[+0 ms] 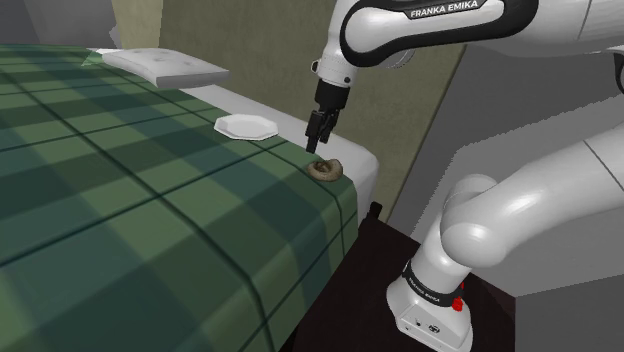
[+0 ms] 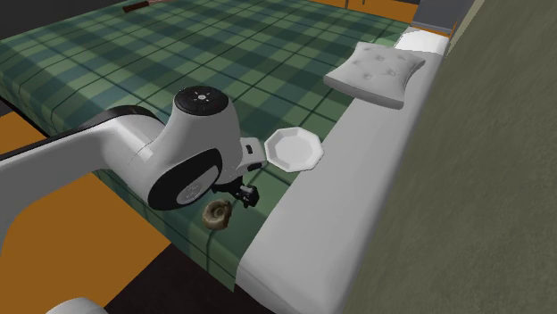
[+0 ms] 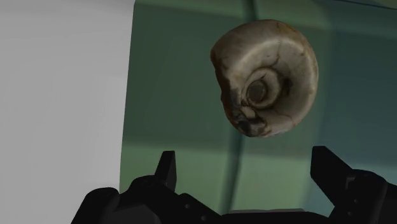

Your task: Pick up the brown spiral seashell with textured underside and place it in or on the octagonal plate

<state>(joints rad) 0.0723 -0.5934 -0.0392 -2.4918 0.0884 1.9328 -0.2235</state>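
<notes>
The brown spiral seashell [image 1: 326,168] lies on the green plaid bedspread [image 1: 120,190] near the bed's corner. It also shows in the second exterior view as the seashell [image 2: 216,213] and close up as the seashell [image 3: 264,76] beyond the fingertips. My gripper [image 1: 316,146] hangs just above the shell, pointing down, open, with nothing between its fingers [image 3: 167,167]. The white octagonal plate [image 1: 245,126] rests on the bedspread a short way farther along the bed's edge, and appears again as the plate [image 2: 294,147] beside the arm's wrist.
A white tufted cushion [image 1: 165,64] lies at the far end of the bed. A white strip of bed [image 2: 357,178] runs along the olive wall [image 2: 482,178]. The stand [image 1: 420,300] sits by the bed's corner on a dark floor.
</notes>
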